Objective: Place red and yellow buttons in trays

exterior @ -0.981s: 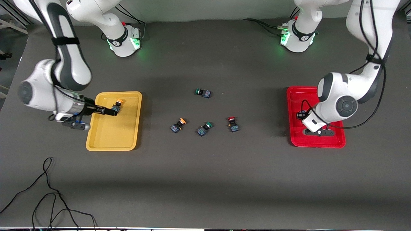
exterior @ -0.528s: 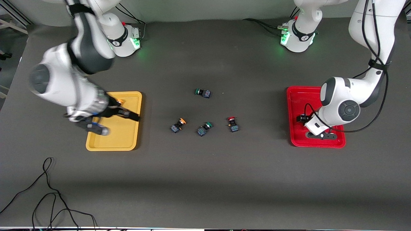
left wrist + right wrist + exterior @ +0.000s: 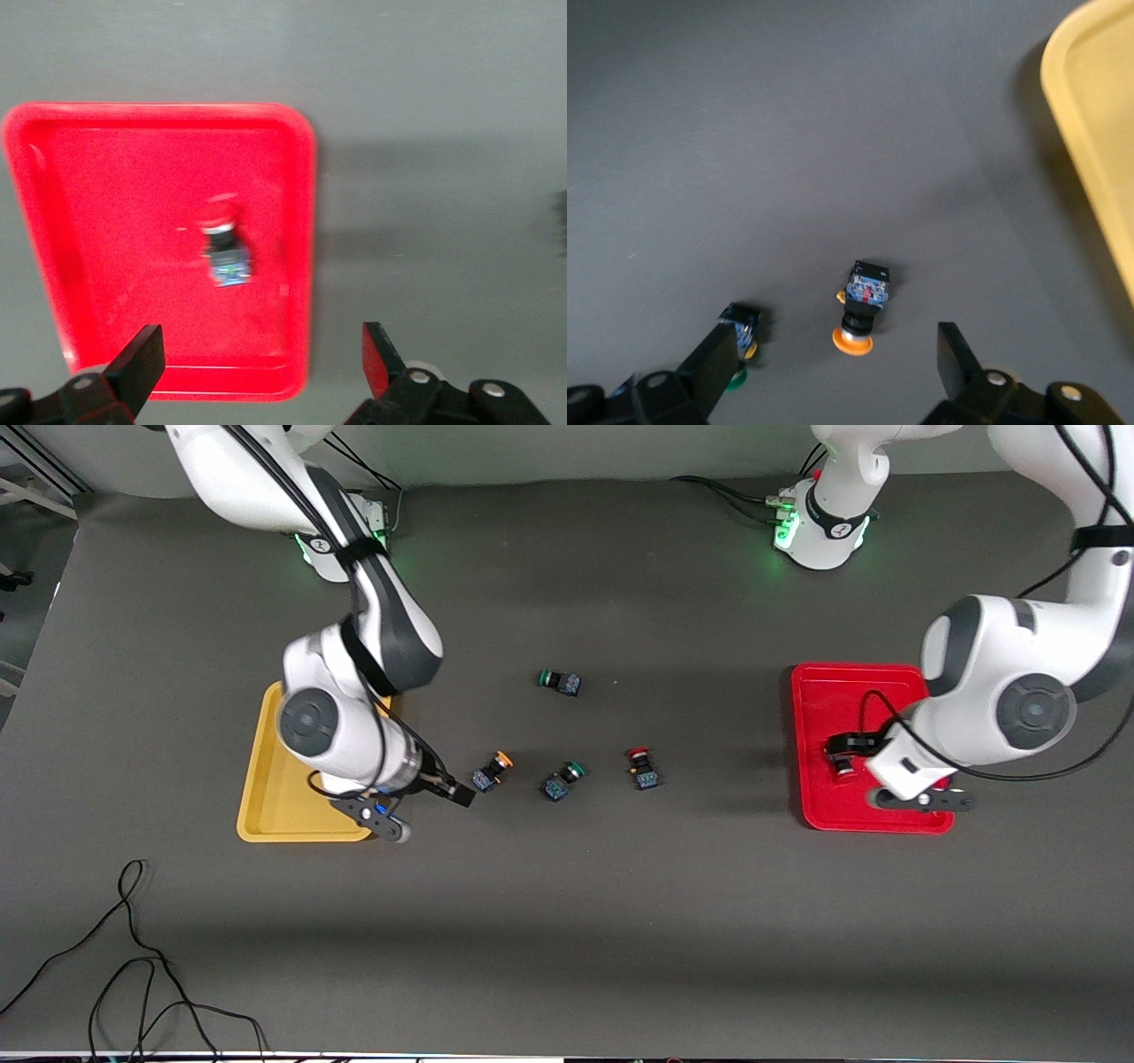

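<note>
The right end effector (image 3: 447, 788), fingers spread apart and empty, hangs high over the desk (image 3: 567, 921) between the yellow tray (image 3: 266, 797) and the loose orange-capped button (image 3: 493, 770), and that button lies well below its fingertips, toward the left arm's end of the desk. The button rests on its side, its long axis running from the blue-black body up to the orange cap, slanted across the desk; in the right wrist view it sits squarely between the two spread fingers (image 3: 709, 363), cap end toward the camera, so the next move looks like a short advance and a longer descent, with the fingers closing across the body. The right arm is plainly the nearer one for this piece. The left end effector (image 3: 855, 755) is over the red tray (image 3: 819, 691), fingers apart and holding nothing, with one red-capped button (image 3: 223, 252) lying in the tray below it. A second red-capped button (image 3: 642, 769) waits on the desk, roughly midway between the trays, near two green-capped ones (image 3: 563, 779) (image 3: 560, 681).
</note>
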